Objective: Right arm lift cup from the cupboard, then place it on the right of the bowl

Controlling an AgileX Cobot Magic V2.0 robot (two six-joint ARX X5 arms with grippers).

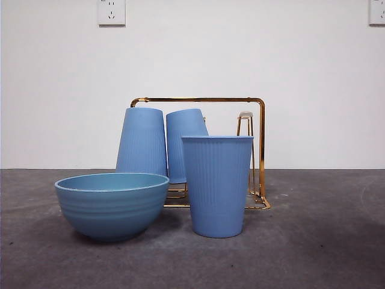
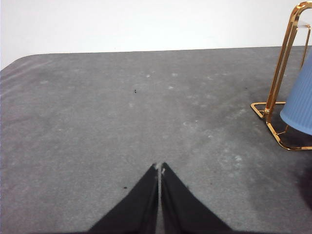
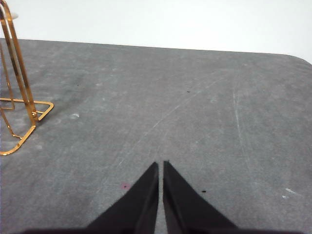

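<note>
A light-blue ribbed cup (image 1: 217, 185) stands upright on the grey table, just right of the wide light-blue bowl (image 1: 112, 205). Two more cups (image 1: 142, 141) (image 1: 183, 141) sit upside down on the gold wire cupboard (image 1: 260, 150) behind them. One peg (image 1: 245, 120) on the rack's right side is bare. My right gripper (image 3: 160, 165) is shut and empty over bare table, with the rack's corner (image 3: 19, 107) to its side. My left gripper (image 2: 160, 167) is shut and empty, with the rack (image 2: 278, 92) and one cup's edge (image 2: 300, 105) to its side. Neither arm shows in the front view.
A white wall with two sockets (image 1: 111, 12) (image 1: 377, 11) stands behind the table. Grey table top (image 1: 325, 229) stretches right of the upright cup and in front of the bowl.
</note>
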